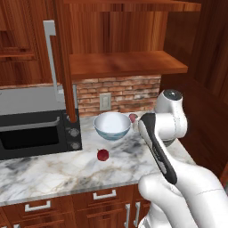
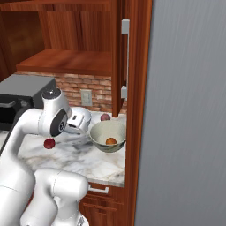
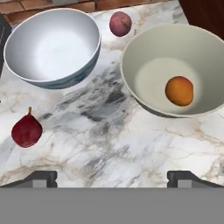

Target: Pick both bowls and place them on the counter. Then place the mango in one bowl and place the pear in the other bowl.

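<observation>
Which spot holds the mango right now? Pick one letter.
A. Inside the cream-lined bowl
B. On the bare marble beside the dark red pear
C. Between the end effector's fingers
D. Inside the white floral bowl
A: the mango lies inside the cream-lined bowl, while the white floral bowl is empty and the pear sits on the counter.

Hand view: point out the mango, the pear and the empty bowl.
mango (image 3: 179, 91): hand view, middle of the orange fruit lying inside the cream-lined bowl.
pear (image 3: 26, 131): hand view, middle of the dark red body, below its stem, on the counter.
empty bowl (image 3: 50, 46): hand view, bare white inner floor.
</observation>
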